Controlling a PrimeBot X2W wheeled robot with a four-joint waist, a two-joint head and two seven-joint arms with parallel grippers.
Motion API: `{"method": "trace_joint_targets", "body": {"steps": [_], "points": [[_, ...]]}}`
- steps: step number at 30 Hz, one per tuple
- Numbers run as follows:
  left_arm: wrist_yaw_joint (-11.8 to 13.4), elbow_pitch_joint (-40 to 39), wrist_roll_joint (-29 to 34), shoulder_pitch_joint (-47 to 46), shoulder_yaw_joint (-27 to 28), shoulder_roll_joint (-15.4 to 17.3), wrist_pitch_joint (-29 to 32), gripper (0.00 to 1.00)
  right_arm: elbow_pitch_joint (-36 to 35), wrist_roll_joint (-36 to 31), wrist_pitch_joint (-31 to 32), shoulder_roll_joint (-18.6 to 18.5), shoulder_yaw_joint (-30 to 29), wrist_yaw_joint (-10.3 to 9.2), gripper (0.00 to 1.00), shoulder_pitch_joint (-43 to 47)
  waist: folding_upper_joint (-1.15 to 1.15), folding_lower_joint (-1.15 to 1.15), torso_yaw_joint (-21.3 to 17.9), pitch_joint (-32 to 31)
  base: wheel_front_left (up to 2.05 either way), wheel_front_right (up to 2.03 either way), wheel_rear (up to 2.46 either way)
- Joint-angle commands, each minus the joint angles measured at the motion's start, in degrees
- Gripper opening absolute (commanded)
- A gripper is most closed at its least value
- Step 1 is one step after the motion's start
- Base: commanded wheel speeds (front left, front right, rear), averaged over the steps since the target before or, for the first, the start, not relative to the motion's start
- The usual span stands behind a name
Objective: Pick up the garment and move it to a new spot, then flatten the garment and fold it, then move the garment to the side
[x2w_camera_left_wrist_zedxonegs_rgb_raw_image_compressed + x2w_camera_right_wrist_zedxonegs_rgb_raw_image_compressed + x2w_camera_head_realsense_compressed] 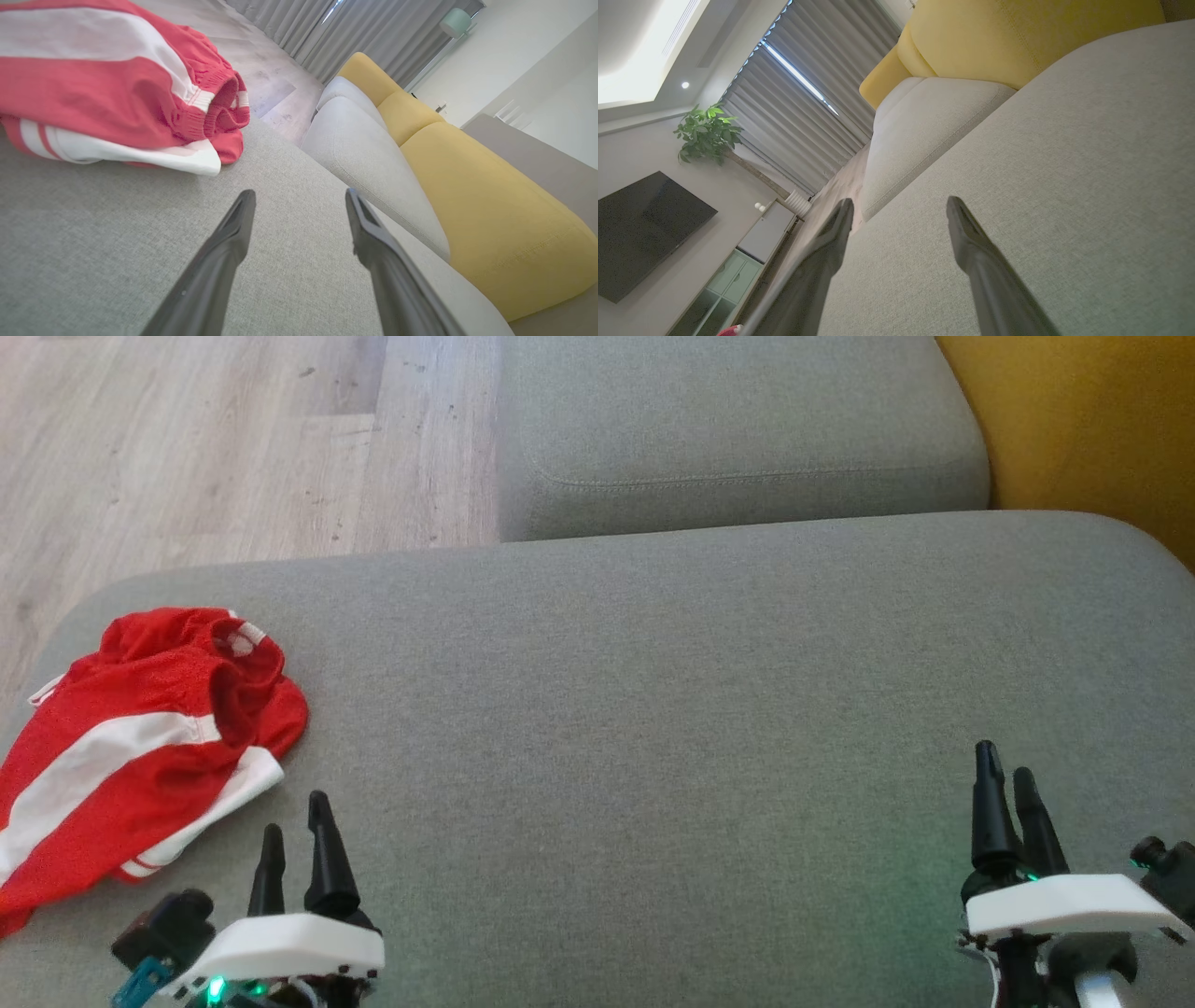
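A: Jaws wide on both arms, holding nothing?
B: Yes. The red-and-white shorts [140, 747] lie crumpled at the left edge of the grey seat cushion [653, 709], just beside the left jaws.
A: Why there?
B: Probably poised for the first pick-up; nothing is flattened yet.

The left pincer [295, 812] sat at the lower left and the right pincer [1005, 760] at the lower right, well apart, both pointing forward with jaws spread and holding nothing.
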Motion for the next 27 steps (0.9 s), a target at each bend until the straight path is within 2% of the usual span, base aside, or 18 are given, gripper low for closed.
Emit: {"method": "trace_joint_targets", "body": {"steps": [1,22,27], "points": [[0.5,-2.5,2.2,-1.5,0.3,0.8,-0.7,1.00,-2.5,-2.2,-0.8,-0.5,1.1,0.24,1.00,-1.1,0.00,0.00,0.1,-0.2,0.00,0.00,0.00],[3.9,-5.0,15.8,-0.5,-3.5,1.8,-4.1,1.00,-4.9,-18.2,-4.2,-0.5,4.1,0.31,1.00,0.3,0.00,0.00,0.2,-2.1,0.00,0.00,0.00],[3.7,-5.0,18.2,-0.2,-3.4,1.4,-5.0,1.00,-5.7,-22.1,-5.0,-0.6,4.4,0.33,1.00,0.6,0.00,0.00,0.3,-2.4,0.00,0.00,0.00]]}}
